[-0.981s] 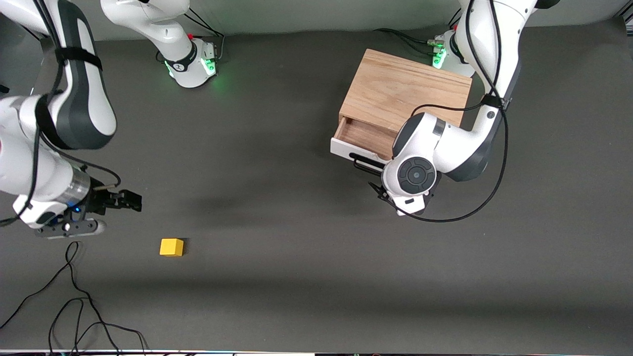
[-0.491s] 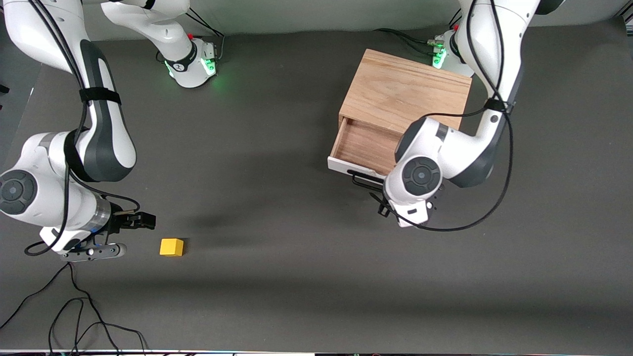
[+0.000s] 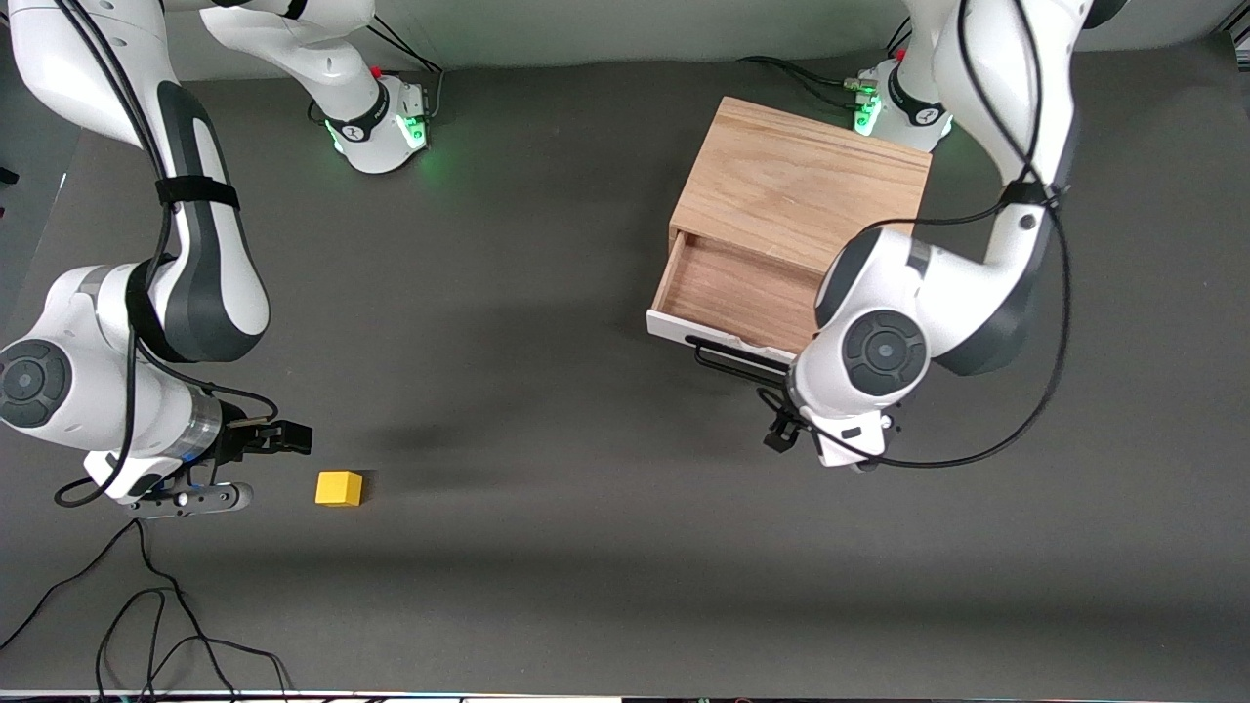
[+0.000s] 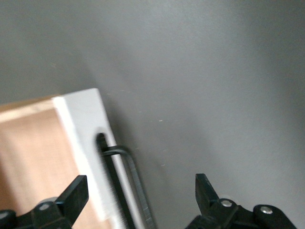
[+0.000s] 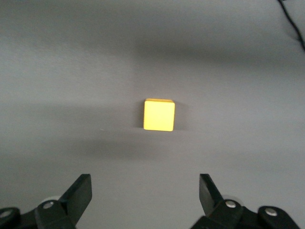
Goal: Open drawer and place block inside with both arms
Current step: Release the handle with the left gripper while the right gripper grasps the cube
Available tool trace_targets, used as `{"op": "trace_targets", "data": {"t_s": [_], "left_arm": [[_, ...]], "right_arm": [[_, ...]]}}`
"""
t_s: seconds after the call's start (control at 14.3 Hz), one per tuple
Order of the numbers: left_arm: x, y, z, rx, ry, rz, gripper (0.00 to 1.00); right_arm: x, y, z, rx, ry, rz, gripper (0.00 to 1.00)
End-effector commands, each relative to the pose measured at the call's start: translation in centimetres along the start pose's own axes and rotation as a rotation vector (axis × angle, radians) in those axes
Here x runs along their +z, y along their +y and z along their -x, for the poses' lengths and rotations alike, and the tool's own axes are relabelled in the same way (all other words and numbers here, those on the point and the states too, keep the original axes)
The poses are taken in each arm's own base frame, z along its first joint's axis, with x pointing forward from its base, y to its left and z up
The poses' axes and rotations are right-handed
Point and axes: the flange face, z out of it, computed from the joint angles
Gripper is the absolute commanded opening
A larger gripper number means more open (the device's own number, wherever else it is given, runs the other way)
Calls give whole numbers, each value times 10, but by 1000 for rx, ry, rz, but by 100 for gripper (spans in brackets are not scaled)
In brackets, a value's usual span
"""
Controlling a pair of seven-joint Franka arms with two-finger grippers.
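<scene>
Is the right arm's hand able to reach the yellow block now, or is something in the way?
Probably yes: the right hand is open beside the block, with only bare table between them.

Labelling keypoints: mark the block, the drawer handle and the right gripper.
block [image 3: 339, 487], front view, middle of its top face.
drawer handle [image 3: 739, 359], front view, middle of the black bar.
right gripper [image 5: 145, 191], right wrist view, midway between its open fingers.
</scene>
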Motion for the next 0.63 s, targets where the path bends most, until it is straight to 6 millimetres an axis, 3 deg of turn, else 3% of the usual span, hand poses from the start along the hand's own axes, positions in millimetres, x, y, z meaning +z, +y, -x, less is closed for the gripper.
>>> {"op": "trace_targets", "data": {"t_s": [0.0,0.21,0.35,0.56], "left_arm": [[-81,-47,-17,155,-6,-48,100],[-147,-106,-51,391,-7,-25,100],[-172,-132,-71,497,19,-2,100],[-194,-167,-124,726,63,48,100]], "right_arm": [[4,2,-9,26,27,-23,100],[23,1,-17,26,44,-17,100],[44,1,-24,26,60,-8,100],[76,3,-30,22,63,3,100]]}}
